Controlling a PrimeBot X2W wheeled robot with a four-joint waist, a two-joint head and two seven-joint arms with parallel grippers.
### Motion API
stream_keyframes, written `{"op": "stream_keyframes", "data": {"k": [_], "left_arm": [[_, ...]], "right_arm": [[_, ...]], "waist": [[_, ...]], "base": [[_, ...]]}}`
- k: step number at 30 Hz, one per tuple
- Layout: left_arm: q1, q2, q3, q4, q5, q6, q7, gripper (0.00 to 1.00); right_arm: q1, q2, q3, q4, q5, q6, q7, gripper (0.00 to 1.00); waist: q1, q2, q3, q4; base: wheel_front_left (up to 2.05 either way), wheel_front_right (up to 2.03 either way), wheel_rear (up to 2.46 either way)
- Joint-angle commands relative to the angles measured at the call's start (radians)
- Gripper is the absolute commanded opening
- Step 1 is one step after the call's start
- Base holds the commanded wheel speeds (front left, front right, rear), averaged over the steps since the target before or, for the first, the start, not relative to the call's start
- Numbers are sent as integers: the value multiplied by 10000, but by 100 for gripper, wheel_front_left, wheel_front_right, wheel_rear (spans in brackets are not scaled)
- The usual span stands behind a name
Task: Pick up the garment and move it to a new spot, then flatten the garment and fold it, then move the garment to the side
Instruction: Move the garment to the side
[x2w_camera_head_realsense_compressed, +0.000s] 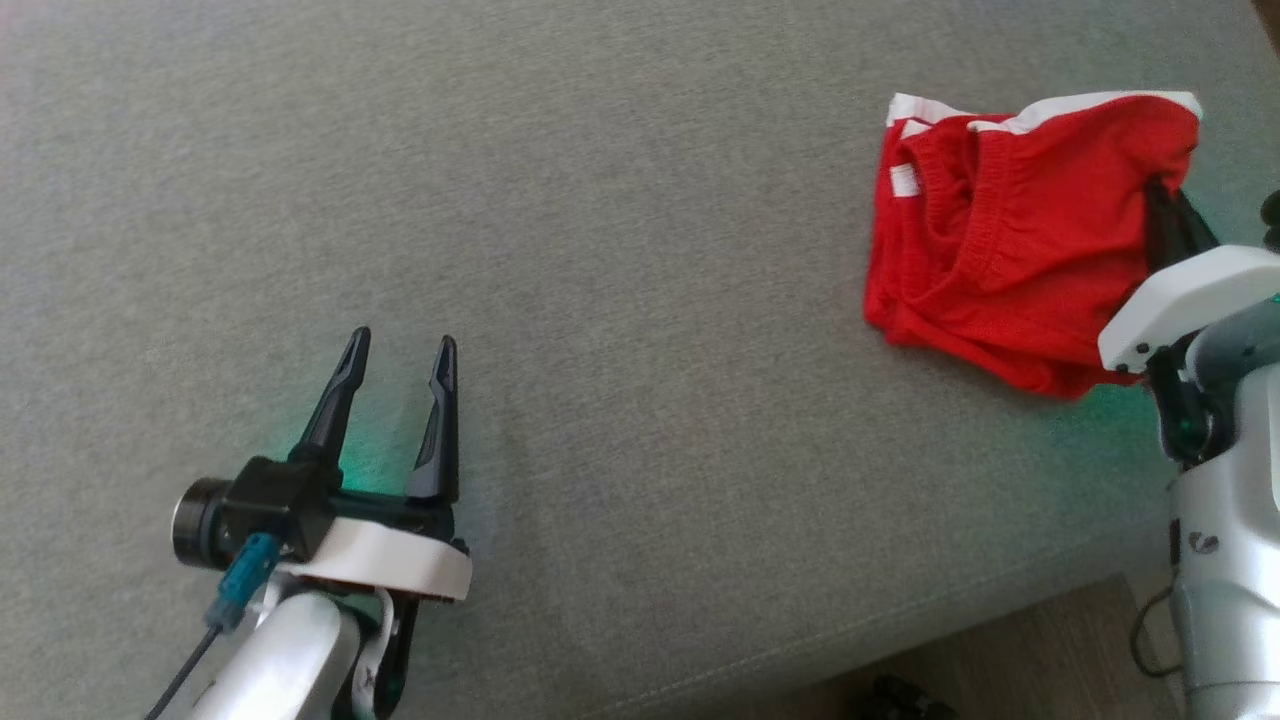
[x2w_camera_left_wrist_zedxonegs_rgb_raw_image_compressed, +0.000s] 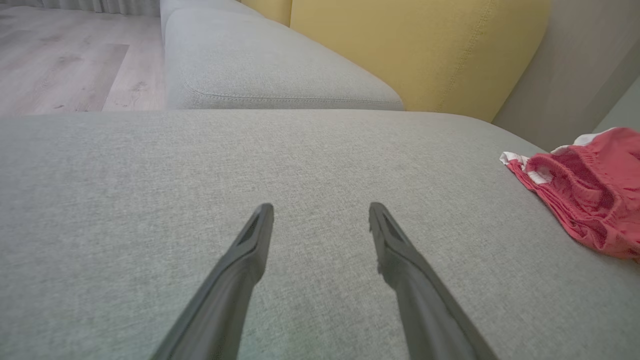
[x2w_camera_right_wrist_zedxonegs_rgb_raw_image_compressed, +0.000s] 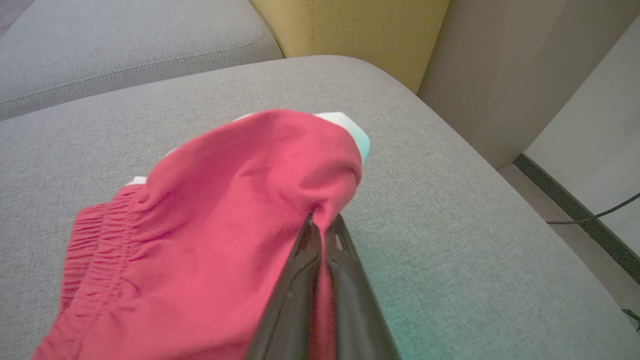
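We see the red fabric shorts with white trim (x2w_camera_head_realsense_compressed: 1000, 250) lying folded in a compact bundle at the far right of the grey fabric sofa cushion (x2w_camera_head_realsense_compressed: 600, 200), near its right edge. Our right gripper (x2w_camera_right_wrist_zedxonegs_rgb_raw_image_compressed: 320, 222) is closed on a pinch of red cloth at the shorts' right side, while our left gripper (x2w_camera_head_realsense_compressed: 400, 345) hovers with its jaws spread wide over bare cushion, well apart from the shorts. We judge the shorts to be light, limp and not slippery (from a single pinch they will likely sag and bunch). For flattening, the better hold would be the firmer gathered waistband or the white hem, one corner per gripper.
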Motion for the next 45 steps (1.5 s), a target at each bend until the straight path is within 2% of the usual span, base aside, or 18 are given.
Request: {"op": "stream_keyframes", "data": {"k": [1, 4, 11, 16, 21, 22, 23, 24, 25, 32, 45], "left_arm": [[-258, 242, 254, -409, 94, 43, -5, 100], [-240, 302, 272, -537, 113, 97, 8, 100], [-232, 400, 296, -941, 183, 268, 43, 100], [-261, 465, 291, -1172, 231, 335, 80, 100], [-286, 440, 254, -1295, 261, 391, 52, 100], [-296, 418, 231, -1303, 272, 398, 38, 100], [-310, 394, 212, -1307, 283, 411, 29, 100], [-325, 375, 196, -1310, 290, 421, 20, 100], [-341, 361, 182, -1311, 297, 425, 10, 100], [-363, 330, 205, -1223, 264, 484, -83, 100], [-322, 181, 367, -575, -156, 318, -394, 100]], "right_arm": [[-329, -131, 155, -276, -62, 37, -116, 0], [-542, -286, 182, -129, -158, 37, -121, 0], [-1624, -1473, 71, 668, -714, 37, 278, 0], [-2245, -2519, -510, 1205, -1225, 37, 395, 0], [-2562, -3126, -1111, 1599, -1697, 37, 302, 0], [-2600, -3210, -1240, 1688, -1793, 37, 252, 9], [-2629, -3278, -1365, 1782, -1888, 37, 213, 31], [-2660, -3338, -1501, 1863, -1993, 37, 144, 59], [-2686, -3386, -1635, 1927, -2112, 37, 51, 100], [-2845, -3104, -1863, 2112, -2675, 37, -493, 100], [-2728, -1762, 551, 996, -1707, 37, -880, 100]], "waist": [[-1, 0, -6, 97], [-1, 0, 12, 273], [-1, 0, 302, 1036], [-1, 0, 674, 1651], [-1, 0, 973, 2110], [-1, 0, 1013, 2172], [-1, 0, 1048, 2226], [-1, 0, 1079, 2271], [-1, 0, 1104, 2308], [-1, 0, 1037, 2260], [-1, 0, -242, 2036]], "base": [[0, 0, 0], [0, 0, 0], [0, 0, 0], [0, 0, 0], [0, 0, 0], [0, 0, 0], [0, 0, 0], [0, 0, 0], [0, 0, 0], [0, 0, 0], [0, 0, 0]]}}
